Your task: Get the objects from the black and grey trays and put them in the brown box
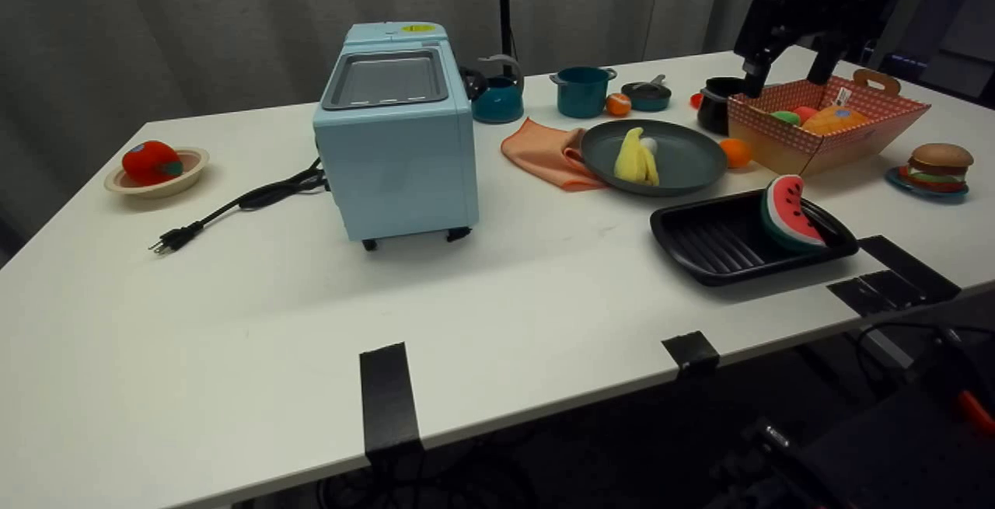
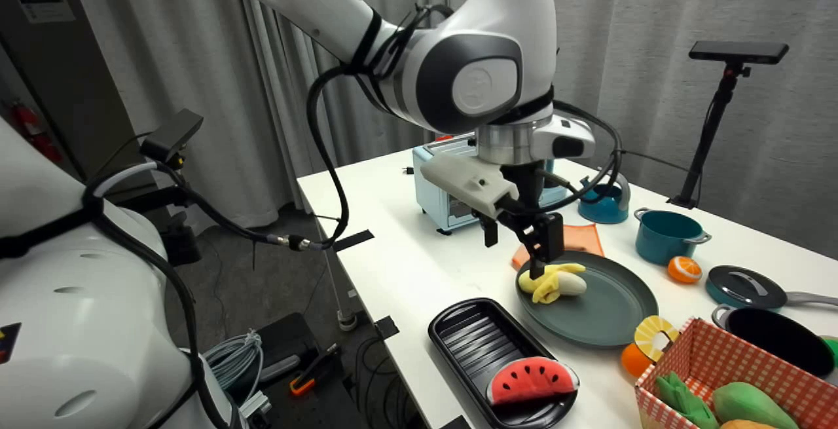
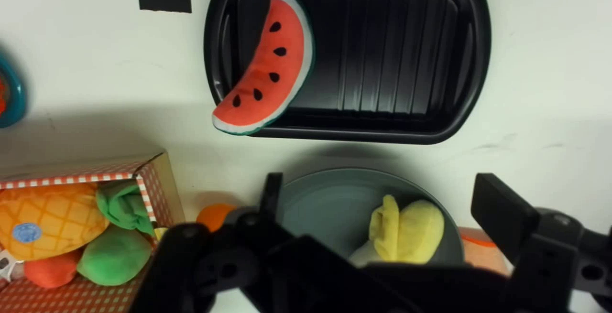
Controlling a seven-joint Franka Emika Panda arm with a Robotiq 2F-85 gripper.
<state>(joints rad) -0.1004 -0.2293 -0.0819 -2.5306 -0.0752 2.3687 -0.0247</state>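
My gripper is open and empty, held above the table near the grey tray. The round grey tray holds a peeled toy banana; in the wrist view it appears between my fingers, partly hidden by the gripper body. The black tray holds a plush watermelon slice at one end. The brown box has red checked lining and several plush items inside.
An orange fruit sits between grey tray and box. An orange cloth lies beside the grey tray. A blue toaster oven, a teal pot, a kettle and a toy burger also stand on the table.
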